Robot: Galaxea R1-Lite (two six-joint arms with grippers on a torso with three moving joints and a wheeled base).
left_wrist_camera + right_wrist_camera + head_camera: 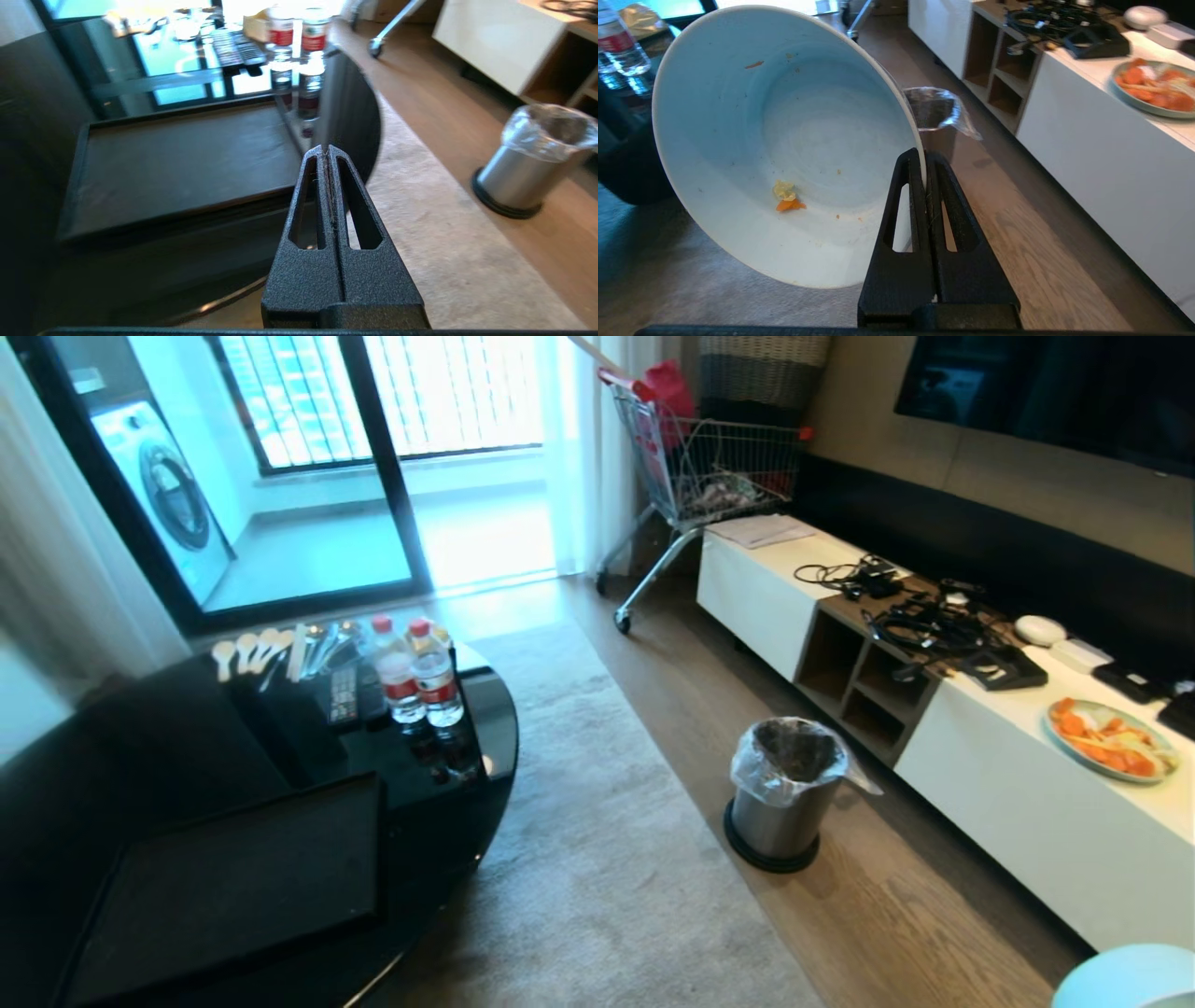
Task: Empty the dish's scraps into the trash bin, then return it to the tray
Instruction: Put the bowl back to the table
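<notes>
Clenched on the rim of the small deep white ceramic bowl, the right pincer holds it tilted, probably for pouring; few orange scraps cling inside. Beyond stands the steel trash bin. Left pincer is clenched empty near the flat black tray.

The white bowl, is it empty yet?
Nearly: only one small orange-and-pale scrap clings inside the tipped bowl, gripped by the right gripper.

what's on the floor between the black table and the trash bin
Only a pale rug and a strip of bare wood floor lie between the black table and the trash bin; the head view shows it best.
</notes>
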